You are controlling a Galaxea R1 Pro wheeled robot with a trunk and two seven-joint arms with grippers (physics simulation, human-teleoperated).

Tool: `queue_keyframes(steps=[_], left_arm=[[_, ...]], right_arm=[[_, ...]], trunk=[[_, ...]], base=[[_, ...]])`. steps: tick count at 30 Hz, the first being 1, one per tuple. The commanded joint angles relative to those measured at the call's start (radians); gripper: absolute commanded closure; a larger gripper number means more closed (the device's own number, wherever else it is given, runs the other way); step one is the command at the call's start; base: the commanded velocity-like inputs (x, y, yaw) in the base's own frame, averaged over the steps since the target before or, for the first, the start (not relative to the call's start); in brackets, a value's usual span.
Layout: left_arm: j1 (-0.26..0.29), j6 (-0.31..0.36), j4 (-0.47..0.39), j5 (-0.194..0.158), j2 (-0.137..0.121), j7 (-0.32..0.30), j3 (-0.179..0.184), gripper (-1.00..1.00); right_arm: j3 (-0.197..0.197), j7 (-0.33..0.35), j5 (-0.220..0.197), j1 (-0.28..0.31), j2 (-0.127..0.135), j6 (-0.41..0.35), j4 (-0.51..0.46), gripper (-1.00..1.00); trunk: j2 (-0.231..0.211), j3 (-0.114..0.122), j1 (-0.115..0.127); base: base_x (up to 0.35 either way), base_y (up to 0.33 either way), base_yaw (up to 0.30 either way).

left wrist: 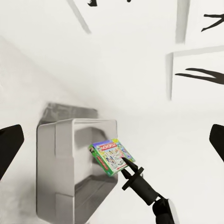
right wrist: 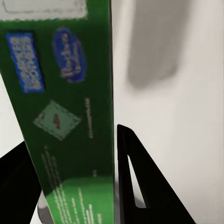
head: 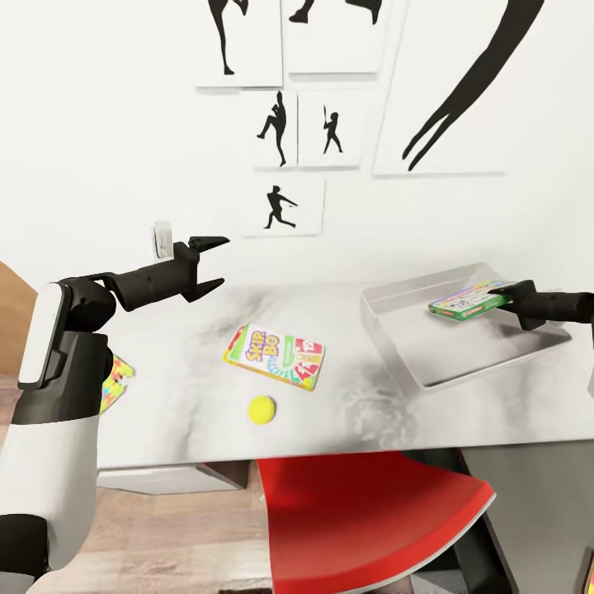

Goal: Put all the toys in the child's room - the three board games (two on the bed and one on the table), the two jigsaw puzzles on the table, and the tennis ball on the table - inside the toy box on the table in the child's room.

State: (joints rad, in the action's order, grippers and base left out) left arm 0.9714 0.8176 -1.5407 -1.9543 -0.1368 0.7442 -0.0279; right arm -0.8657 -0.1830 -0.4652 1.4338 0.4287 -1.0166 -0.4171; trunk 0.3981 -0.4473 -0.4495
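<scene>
Fingers of the right gripper [head: 500,290] are pinching a green board game [head: 464,302] by its edge, over the toy box [head: 412,346]. It looks light, stiff and slippery. Left gripper [head: 216,264] fingers are spreading wide, holding nothing, above the tabletop [head: 190,396].

The toy box [head: 388,318] is light grey. Above it is a green game box [head: 466,302] with a colourful top. Left of it lie a white, green and red Skip-Bo box [head: 275,356] and a yellow-green ball [head: 262,409].
</scene>
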Motion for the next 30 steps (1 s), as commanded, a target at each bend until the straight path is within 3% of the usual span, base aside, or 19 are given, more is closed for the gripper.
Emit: queue_keyframes(steps=[1,19,30], left_arm=[[0.001,0.002,0.0,-0.01,0.0,0.01,-0.001,-1.0],[0.001,0.002,0.002,-0.009,0.0,0.009,0.0,-1.0],[0.001,0.001,0.003,-0.009,0.002,0.01,0.0,-1.0]], right_arm=[[-0.005,-0.01,-0.01,0.001,0.0,-0.003,-0.001,1.0],[-0.006,-0.01,-0.011,0.002,0.005,-0.003,0.0,1.0],[-0.006,-0.01,-0.045,0.0,0.005,-0.002,0.0,1.0]], trunk=[[0.002,-0.003,0.0],[0.002,-0.031,0.0],[0.002,-0.036,0.0]], base=[[0.0,0.0,0.0],[0.0,0.0,0.0],[0.0,0.0,0.0]])
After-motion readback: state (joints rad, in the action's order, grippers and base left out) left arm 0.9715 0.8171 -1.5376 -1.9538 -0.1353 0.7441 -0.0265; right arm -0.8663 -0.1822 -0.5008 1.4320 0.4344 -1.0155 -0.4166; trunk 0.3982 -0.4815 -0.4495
